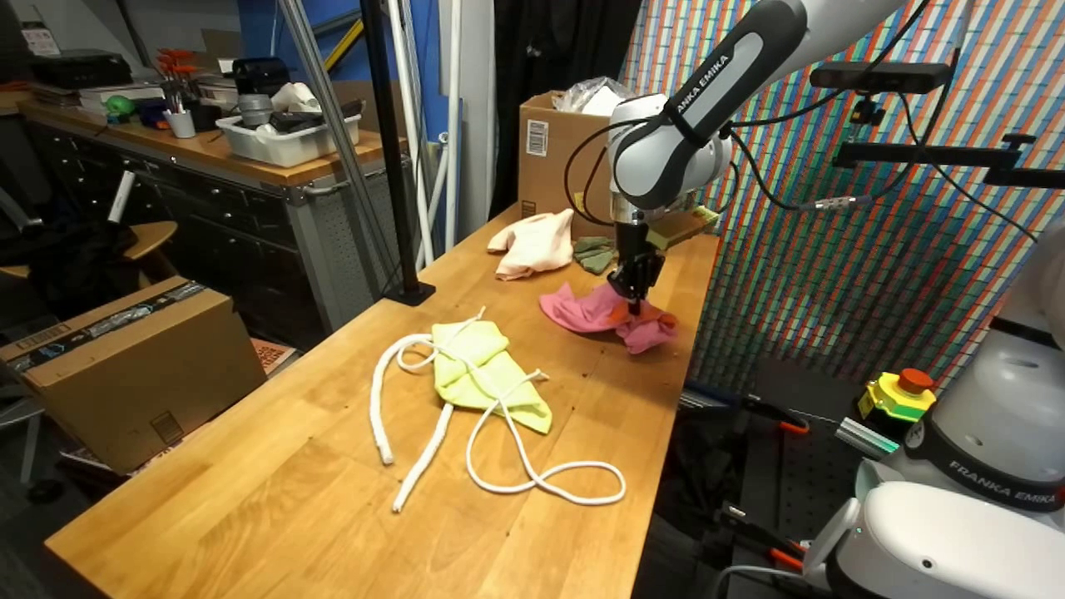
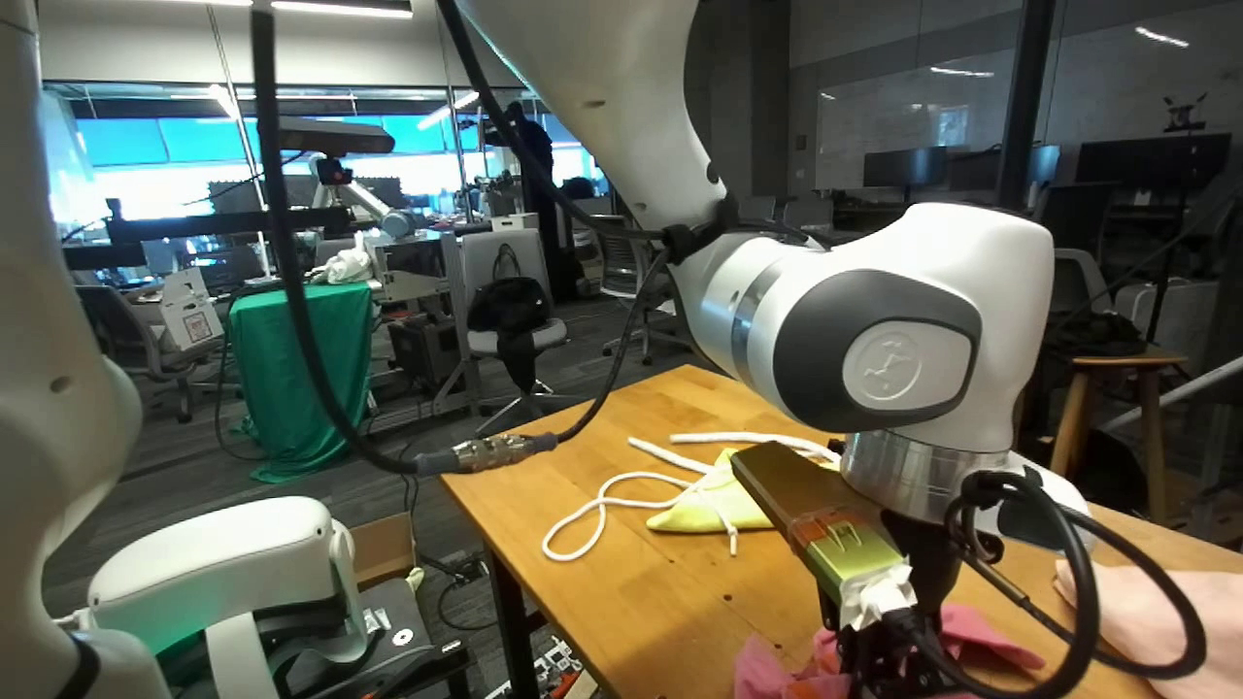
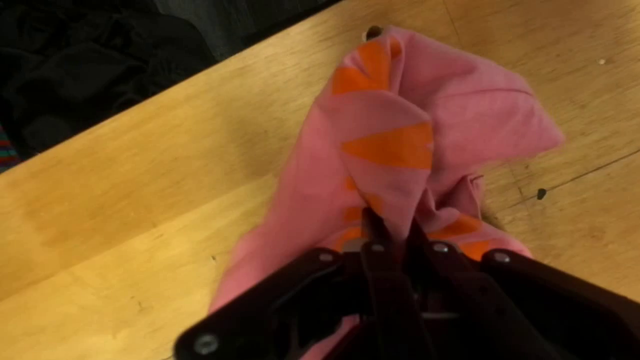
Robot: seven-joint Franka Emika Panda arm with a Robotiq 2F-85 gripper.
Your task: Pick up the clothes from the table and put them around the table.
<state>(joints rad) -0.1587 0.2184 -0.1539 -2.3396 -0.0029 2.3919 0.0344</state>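
"What does your tool [image 3: 395,225] hold?"

"I have it squeezed on a fold of the pink cloth [image 3: 380,112]. The rest of that cloth lies on the worktop [image 3: 165,180]."

"And the others?"

"In an exterior view I see the pale cloth [image 1: 537,245] behind it. The yellow cloth [image 1: 495,373] is in front, under thin white cord [image 1: 539,481]."

1 white bin [image 1: 283,150], workbench [image 1: 218,208], white rope [image 1: 377,399]
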